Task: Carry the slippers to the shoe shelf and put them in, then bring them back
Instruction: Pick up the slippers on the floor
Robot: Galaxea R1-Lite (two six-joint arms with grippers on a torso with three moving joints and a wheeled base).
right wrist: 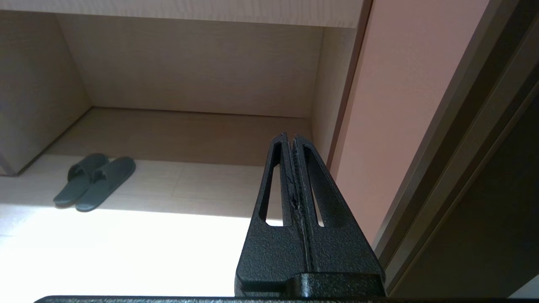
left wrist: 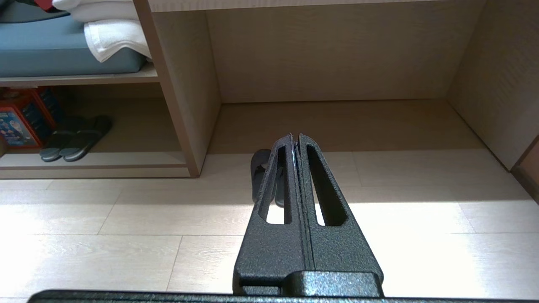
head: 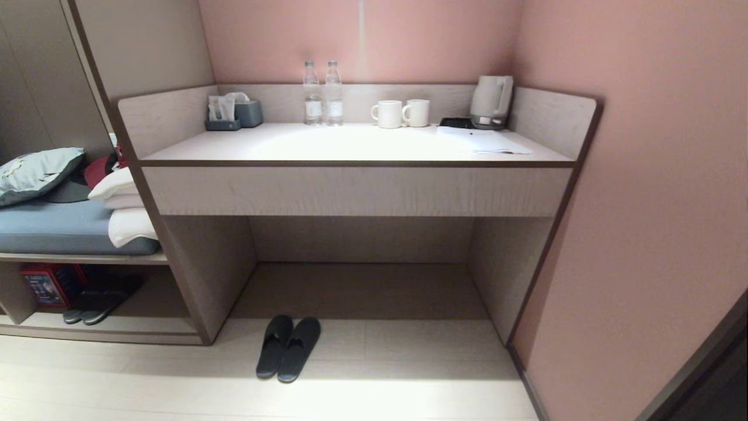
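The slippers are a plain dark pair lying side by side on the pale floor, toes toward the desk's knee recess. The right wrist view shows the slippers whole. In the left wrist view the slippers are half hidden behind my fingers. The shoe shelf is the low cubby at the far left, also seen as the shoe shelf from the left wrist. My left gripper and right gripper are both shut and empty, held above the floor short of the slippers. Neither arm shows in the head view.
Another dark pair with paler soles and a red box sit inside the shelf. Above it is a bench with a cushion and folded towels. The desk holds bottles, mugs and a kettle. A pink wall closes the right.
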